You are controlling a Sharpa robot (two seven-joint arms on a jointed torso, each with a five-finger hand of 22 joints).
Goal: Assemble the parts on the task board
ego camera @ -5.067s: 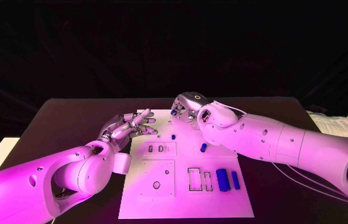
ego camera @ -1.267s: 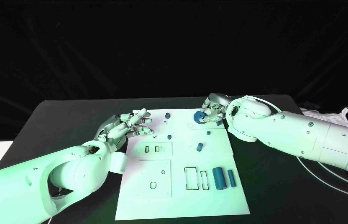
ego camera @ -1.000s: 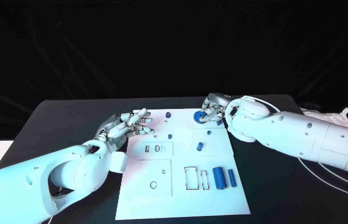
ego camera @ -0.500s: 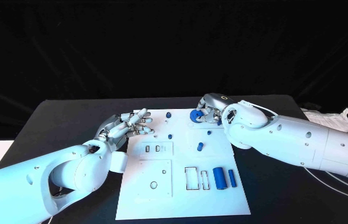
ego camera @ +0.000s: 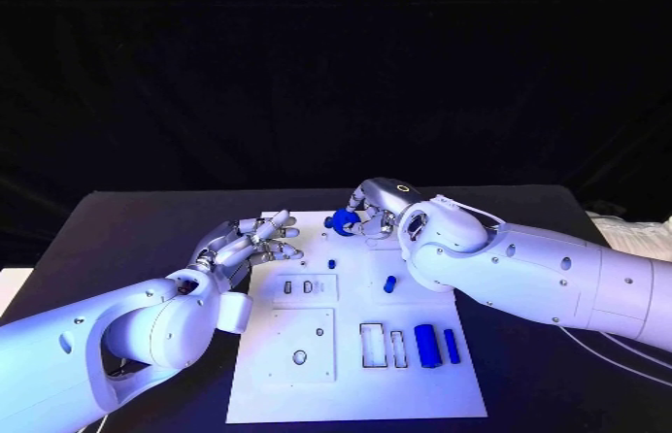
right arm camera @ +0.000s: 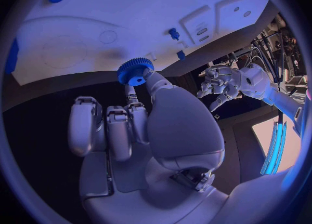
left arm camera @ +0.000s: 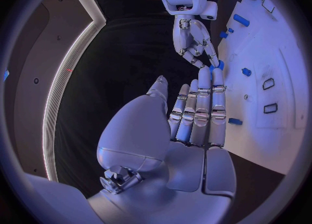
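Task board (ego camera: 301, 380): white plate lying flat in the middle of the black table (ego camera: 126, 221), long side running away from the robot, with rectangular and oval cut-outs across its near half. Blue gear (ego camera: 341, 221): small toothed wheel with a centre hole, pinched between the thumb and a finger of the right hand (ego camera: 367, 212) and held over the far end of the board; the right wrist view shows the gear (right arm camera: 134, 71) at the tips of that hand (right arm camera: 140, 125), the remaining fingers curled in beside it. Left hand (ego camera: 250, 244): holds nothing, fingers apart and loosely extended, poised at the board's far left edge; in the left wrist view its fingers (left arm camera: 198, 115) point toward the board's edge. Wide blue block (ego camera: 425, 346) and narrow blue bar (ego camera: 451, 346): lying side by side at the board's near right, just beside two rectangular slots. Short blue cylinder (ego camera: 389, 283): lying on the board near its right edge, close under the right arm. Small blue peg (ego camera: 332, 264): on the board's middle line, between the two hands.
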